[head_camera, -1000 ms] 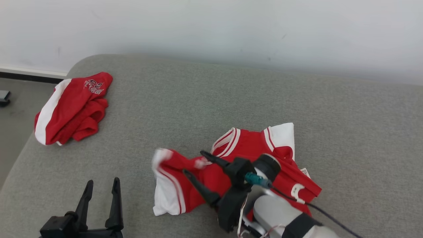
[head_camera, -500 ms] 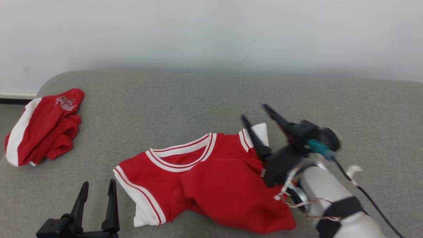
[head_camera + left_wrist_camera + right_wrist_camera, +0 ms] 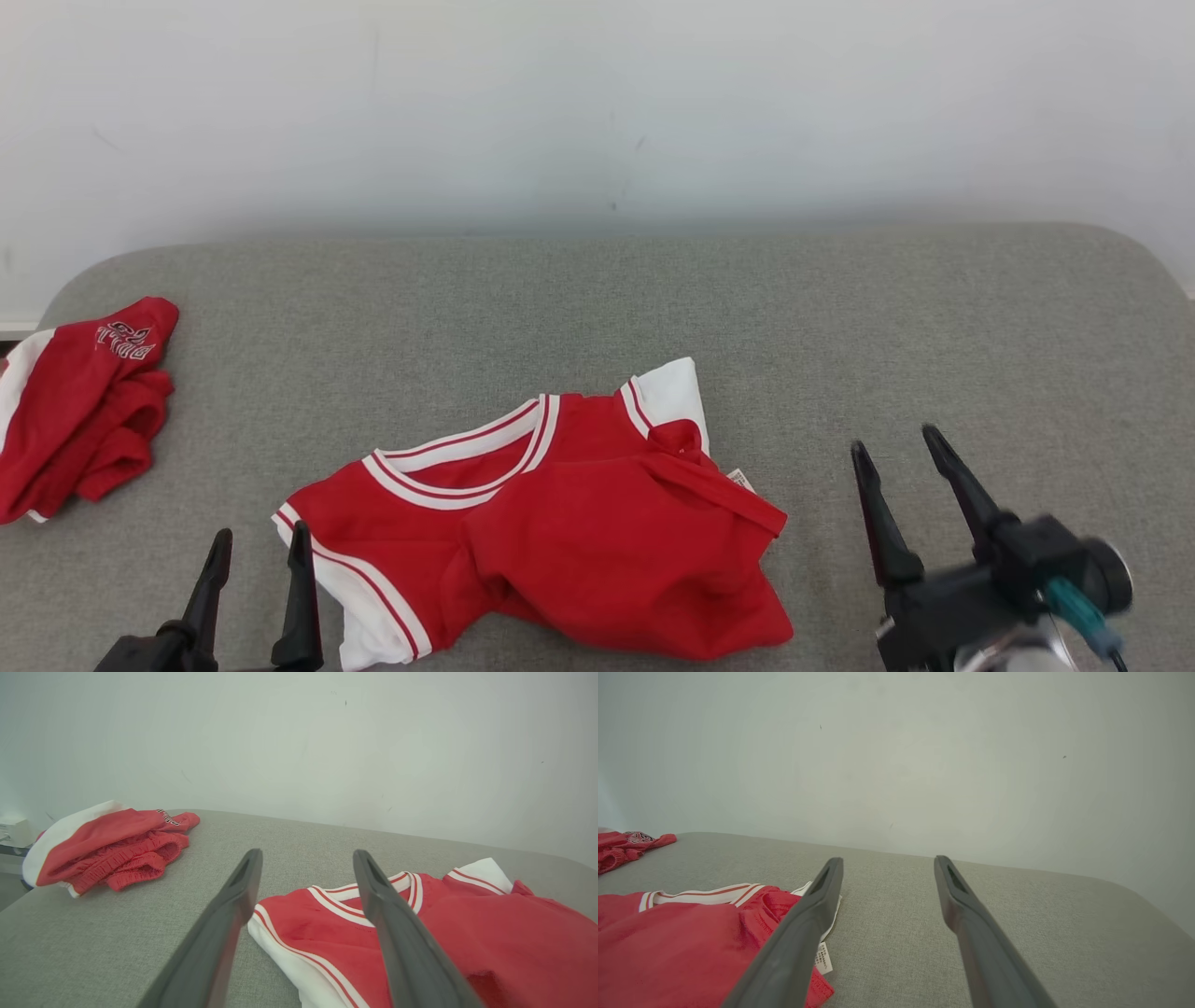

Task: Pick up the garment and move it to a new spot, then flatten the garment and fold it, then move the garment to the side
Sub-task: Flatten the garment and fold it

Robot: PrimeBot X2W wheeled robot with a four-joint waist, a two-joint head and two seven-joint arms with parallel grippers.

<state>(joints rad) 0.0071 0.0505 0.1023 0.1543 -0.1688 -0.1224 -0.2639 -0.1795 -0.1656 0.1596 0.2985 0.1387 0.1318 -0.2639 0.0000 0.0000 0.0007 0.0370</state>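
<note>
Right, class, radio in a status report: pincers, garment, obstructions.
Left pincer open, empty. Right pincer open, empty. Red jersey rumpled on grey surface, not flattened. Second red garment far left, apart.

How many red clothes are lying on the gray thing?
2. A red jersey lies spread near the front middle; a bunched red garment sits at the left edge. More could hide under the folds.

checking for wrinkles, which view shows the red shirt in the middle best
Head view: nearly the whole shirt shows from above, folds included. The left wrist view catches its collar and one sleeve side-on; the right wrist view, a corner with the label.
</note>
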